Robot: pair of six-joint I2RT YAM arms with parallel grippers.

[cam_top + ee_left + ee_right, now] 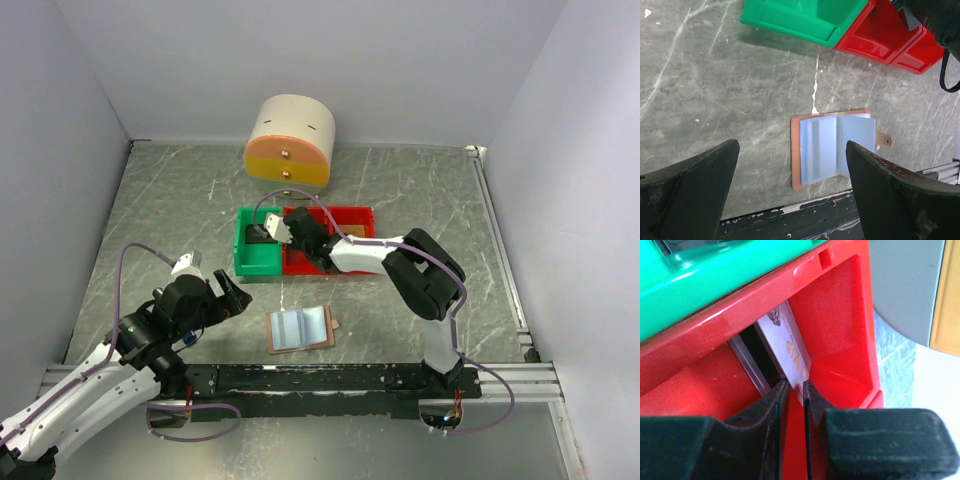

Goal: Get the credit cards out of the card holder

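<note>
Marble table [715,90]; left end effector [792,150] spread; right end effector [795,390] part open at gold-lettered credit card [790,340].

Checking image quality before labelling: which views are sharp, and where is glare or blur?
Left wrist: card holder sharp, evenly lit; left gripper fingers dark, showing little detail. Right wrist: credit card at the right gripper's fingertips is fairly sharp, green bin rim glares, far background blurs. Top external: even light, soft shadows.
</note>
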